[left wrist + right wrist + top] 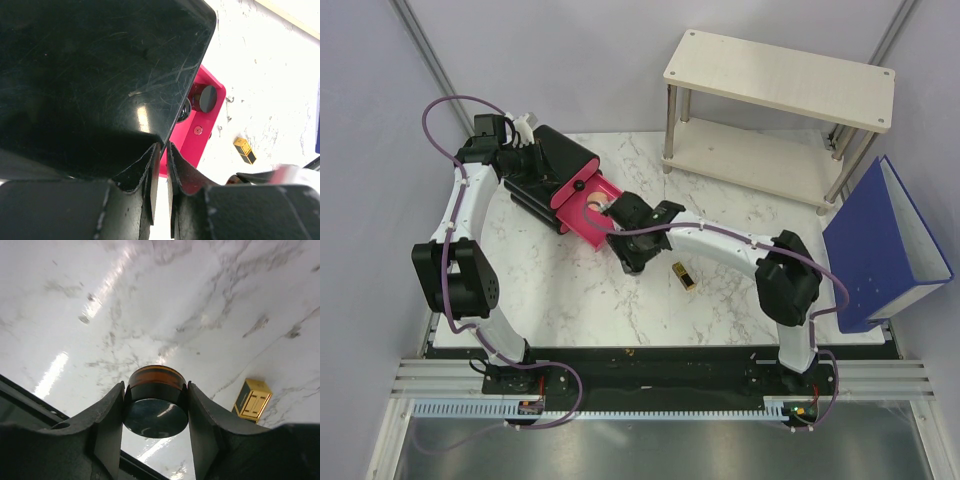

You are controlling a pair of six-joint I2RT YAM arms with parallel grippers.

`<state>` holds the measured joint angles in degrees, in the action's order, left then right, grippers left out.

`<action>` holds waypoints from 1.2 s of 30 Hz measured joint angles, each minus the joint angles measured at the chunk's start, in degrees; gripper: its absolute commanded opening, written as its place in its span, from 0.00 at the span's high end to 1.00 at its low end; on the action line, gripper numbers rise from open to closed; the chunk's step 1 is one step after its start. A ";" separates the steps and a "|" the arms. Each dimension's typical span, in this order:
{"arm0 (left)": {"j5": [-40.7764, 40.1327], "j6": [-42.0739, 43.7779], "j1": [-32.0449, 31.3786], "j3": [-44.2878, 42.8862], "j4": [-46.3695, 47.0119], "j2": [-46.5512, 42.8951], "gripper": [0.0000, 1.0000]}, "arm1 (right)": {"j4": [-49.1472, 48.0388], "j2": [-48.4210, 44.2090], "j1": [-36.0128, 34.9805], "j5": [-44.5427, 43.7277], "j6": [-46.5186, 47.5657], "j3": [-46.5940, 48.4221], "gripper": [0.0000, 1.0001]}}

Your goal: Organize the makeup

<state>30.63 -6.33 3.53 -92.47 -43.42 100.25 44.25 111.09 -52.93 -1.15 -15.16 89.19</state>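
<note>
Marble table [570, 290]: your right gripper [156, 390] clamped a round compact [155, 417] beside the pink drawer [582, 228]; the left gripper's [162, 150] grip was unclear. Next, probably: lowering it in, releasing.

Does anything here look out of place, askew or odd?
One gold-and-black lipstick lies on its side alone on the white marble table, apart from the open pink drawer of the black box. The blue binder sits at an angle at the table's right edge. Nothing spilled or damaged shows.
</note>
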 measured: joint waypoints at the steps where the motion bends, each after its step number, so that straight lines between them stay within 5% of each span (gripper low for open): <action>1: 0.00 -0.02 0.00 0.00 0.00 0.00 0.78 | -0.07 0.09 0.00 -0.11 0.00 2.49 0.96; 19: 1.05 -0.02 0.00 0.26 0.00 -0.13 0.78 | 0.68 19.89 0.20 -1.88 0.52 36.28 0.94; 36: 2.03 0.09 -0.57 2.43 -4.48 -0.33 0.78 | -3.52 25.55 2.29 -4.35 -1.73 38.88 0.80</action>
<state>32.67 -6.24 2.96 -90.04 -47.90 99.92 40.73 136.64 -50.63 -5.50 -16.88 128.07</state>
